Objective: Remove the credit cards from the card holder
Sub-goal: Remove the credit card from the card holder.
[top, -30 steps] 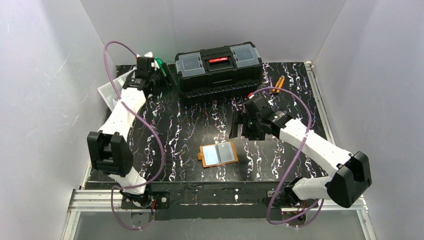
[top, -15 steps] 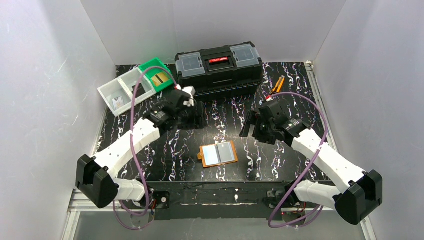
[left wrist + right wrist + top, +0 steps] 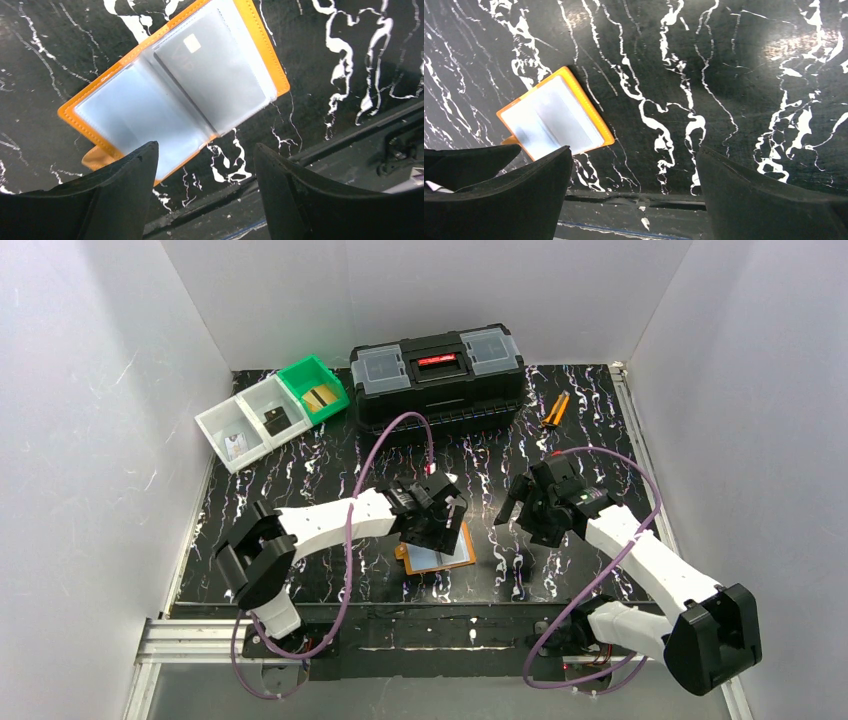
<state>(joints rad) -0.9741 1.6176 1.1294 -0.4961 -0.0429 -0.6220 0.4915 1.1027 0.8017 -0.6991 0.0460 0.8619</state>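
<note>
**Near the front edge: open card holder under the left claw**

From above, the orange card holder (image 3: 440,560) lies open on the black marbled surface (image 3: 320,465), close to the near edge. The left claw (image 3: 432,520) hangs right over it and hides part of it. The right claw (image 3: 528,510) is off to one side, apart from it.

Through the left wrist camera, the left claw (image 3: 202,152) has its fingers partly spread with nothing between them. One clear sleeve shows a grey card (image 3: 215,75) with a pale chip. The other sleeve looks empty, though I can't be sure.

Through the right wrist camera, the right claw (image 3: 631,155) gapes wide and empty, with the card holder (image 3: 554,117) lying past one finger.

I'd expect the card to be light, stiff and slick, the sleeve soft and clingy, and the holder light enough to drag along. It looks best to pinch the card's thin edge at the sleeve mouth while the other claw pins the orange border.
</note>
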